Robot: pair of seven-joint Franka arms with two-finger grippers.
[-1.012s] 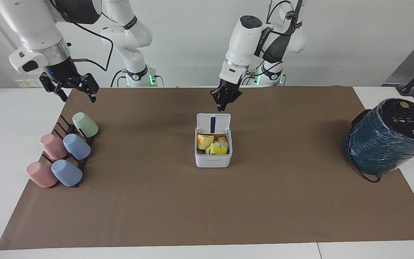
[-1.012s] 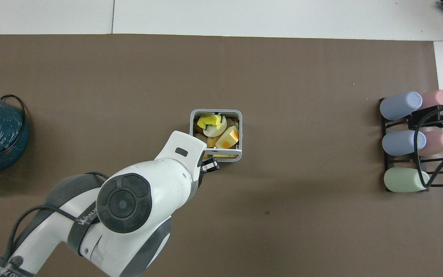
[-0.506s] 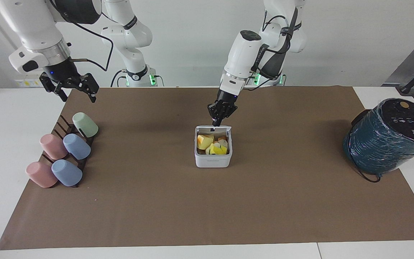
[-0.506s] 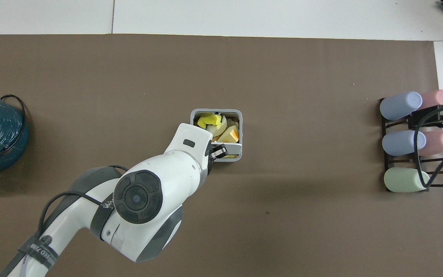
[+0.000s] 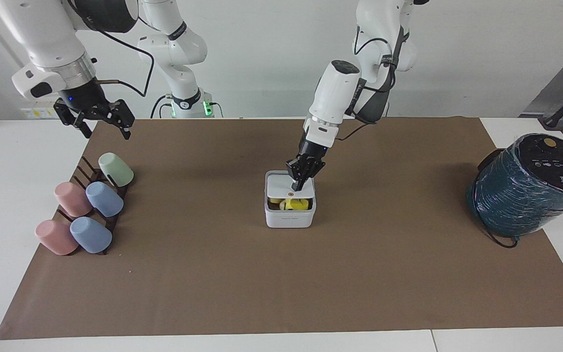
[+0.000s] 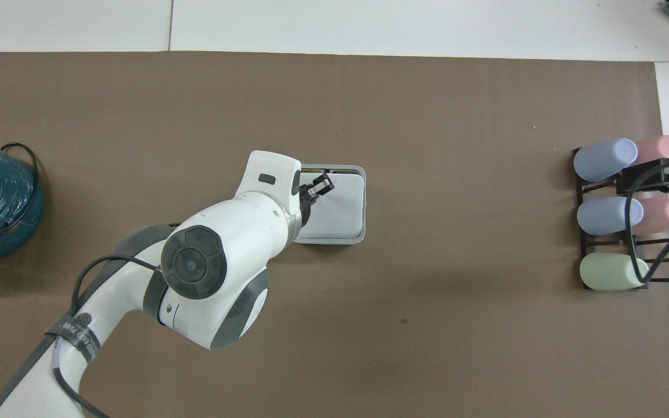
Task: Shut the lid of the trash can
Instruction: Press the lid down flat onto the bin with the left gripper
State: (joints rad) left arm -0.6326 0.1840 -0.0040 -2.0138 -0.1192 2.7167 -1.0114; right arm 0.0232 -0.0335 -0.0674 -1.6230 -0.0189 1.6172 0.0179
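The small white trash can (image 5: 289, 217) stands mid-mat; it also shows in the overhead view (image 6: 359, 174). Its lid (image 5: 280, 186) is tipped down over the opening, with the orange dot (image 5: 291, 193) on top. A narrow gap remains at the edge farther from the robots, where yellow scraps (image 5: 295, 204) show. My left gripper (image 5: 299, 183) is shut and its tips rest on the lid's top. From above the lid (image 6: 340, 209) covers the opening under the left gripper (image 6: 318, 187). My right gripper (image 5: 99, 123) is open and waits in the air above the cup rack.
A dark rack (image 5: 82, 168) with pink, blue and green cups lies at the right arm's end of the mat. A large teal wrapped cylinder (image 5: 526, 188) with a black top and a cable stands at the left arm's end. Brown mat (image 5: 281, 283) covers the table.
The left gripper has come over the upright lid and pushed it down. The lid swung from standing open to nearly flat on the can. The right arm has not moved.
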